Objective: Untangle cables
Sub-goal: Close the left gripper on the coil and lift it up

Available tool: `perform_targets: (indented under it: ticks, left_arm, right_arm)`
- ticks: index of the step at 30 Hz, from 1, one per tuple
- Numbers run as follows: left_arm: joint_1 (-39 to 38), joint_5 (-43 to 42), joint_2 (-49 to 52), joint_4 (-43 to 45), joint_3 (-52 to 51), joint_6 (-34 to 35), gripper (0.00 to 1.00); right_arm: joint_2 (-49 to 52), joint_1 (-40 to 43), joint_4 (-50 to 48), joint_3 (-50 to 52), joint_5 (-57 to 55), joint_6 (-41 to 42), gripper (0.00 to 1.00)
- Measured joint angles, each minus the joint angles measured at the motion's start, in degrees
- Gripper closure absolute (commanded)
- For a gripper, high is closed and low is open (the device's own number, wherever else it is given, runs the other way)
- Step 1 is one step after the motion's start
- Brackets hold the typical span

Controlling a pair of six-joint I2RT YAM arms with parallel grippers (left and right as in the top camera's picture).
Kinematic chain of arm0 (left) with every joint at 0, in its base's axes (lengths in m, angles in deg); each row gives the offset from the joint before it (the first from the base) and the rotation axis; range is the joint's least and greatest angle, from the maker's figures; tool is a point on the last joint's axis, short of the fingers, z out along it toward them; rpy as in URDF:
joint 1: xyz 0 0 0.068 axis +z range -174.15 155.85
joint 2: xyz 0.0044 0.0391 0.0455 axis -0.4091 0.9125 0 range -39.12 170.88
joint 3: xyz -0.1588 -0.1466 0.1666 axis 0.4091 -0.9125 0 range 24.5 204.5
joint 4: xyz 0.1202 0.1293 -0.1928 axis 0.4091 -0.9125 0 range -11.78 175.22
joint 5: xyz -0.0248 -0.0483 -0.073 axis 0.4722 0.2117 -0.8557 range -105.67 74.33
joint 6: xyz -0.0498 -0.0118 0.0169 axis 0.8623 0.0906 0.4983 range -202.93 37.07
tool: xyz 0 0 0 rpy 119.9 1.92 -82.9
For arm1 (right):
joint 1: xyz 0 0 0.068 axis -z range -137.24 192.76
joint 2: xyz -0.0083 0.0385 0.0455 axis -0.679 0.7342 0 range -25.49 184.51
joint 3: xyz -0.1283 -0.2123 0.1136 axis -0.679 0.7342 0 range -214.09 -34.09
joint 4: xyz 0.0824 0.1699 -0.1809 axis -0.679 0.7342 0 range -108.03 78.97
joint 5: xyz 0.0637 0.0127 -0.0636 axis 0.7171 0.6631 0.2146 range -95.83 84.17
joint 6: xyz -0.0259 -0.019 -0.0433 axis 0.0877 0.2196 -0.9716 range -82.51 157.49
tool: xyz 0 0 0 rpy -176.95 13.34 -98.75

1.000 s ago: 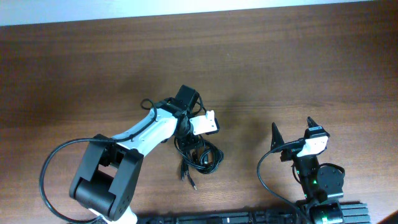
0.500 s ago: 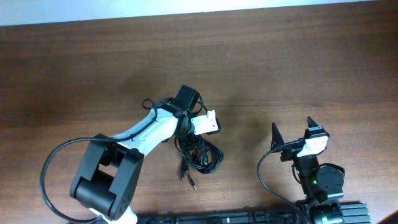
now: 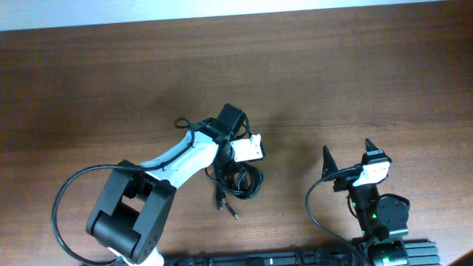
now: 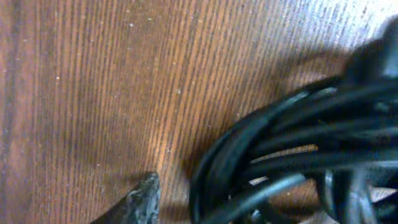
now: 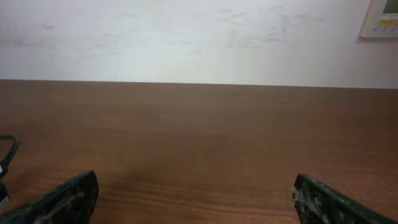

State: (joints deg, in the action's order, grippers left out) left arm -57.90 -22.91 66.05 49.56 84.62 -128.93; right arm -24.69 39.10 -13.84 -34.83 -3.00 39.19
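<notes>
At the left gripper (image 3: 233, 161), the wrist view shows only one fingertip (image 4: 144, 194), a dark mottled point at the bottom edge, close to the wood. Its partner is out of frame or lost in the blur, so I cannot tell whether the jaws stand apart or are pinching something. Just beside that tip, to its right, lie the cables (image 4: 280, 155): several glossy black cords curving together in a tight arc and filling the right half of the view. A dark rounded blob at the upper right may be a plug, though the focus is too soft to be sure.

From overhead, the left wrist hangs directly over the far edge of the same bundle (image 3: 242, 181), which sits as a small coil a little left of the middle of the table (image 3: 111, 74). A loose tail (image 3: 225, 203) with a small plug end trails from the coil toward the robot's side.

Well off to the right, the right gripper (image 3: 347, 151) has its two fingers (image 5: 68, 199) spread wide with nothing between them, only bare wood and a pale wall (image 5: 186, 37) beyond. It is well apart from the cables
</notes>
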Motion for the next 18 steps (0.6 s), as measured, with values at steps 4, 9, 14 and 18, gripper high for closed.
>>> perform_targets:
  ticks: [4, 9, 14, 18]
  left_arm:
    - [-0.4, 0.2, 0.0, 0.0, 0.1, 0.1, 1.0]
    - [-0.4, 0.2, 0.0, 0.0, 0.1, 0.8, 1.0]
    - [-0.8, 2.6, 0.4, -0.5, 1.7, 7.5, 1.0]
    - [-0.8, 5.3, 0.5, 0.1, 5.1, 10.1, 1.0]
  right_arm:
    - [0.0, 0.0, 0.0, 0.0, 0.0, 0.0, 0.01]
    - [0.0, 0.0, 0.0, 0.0, 0.0, 0.0, 0.01]
    - [0.0, 0.0, 0.0, 0.0, 0.0, 0.0, 0.01]
    - [0.0, 0.0, 0.0, 0.0, 0.0, 0.0, 0.01]
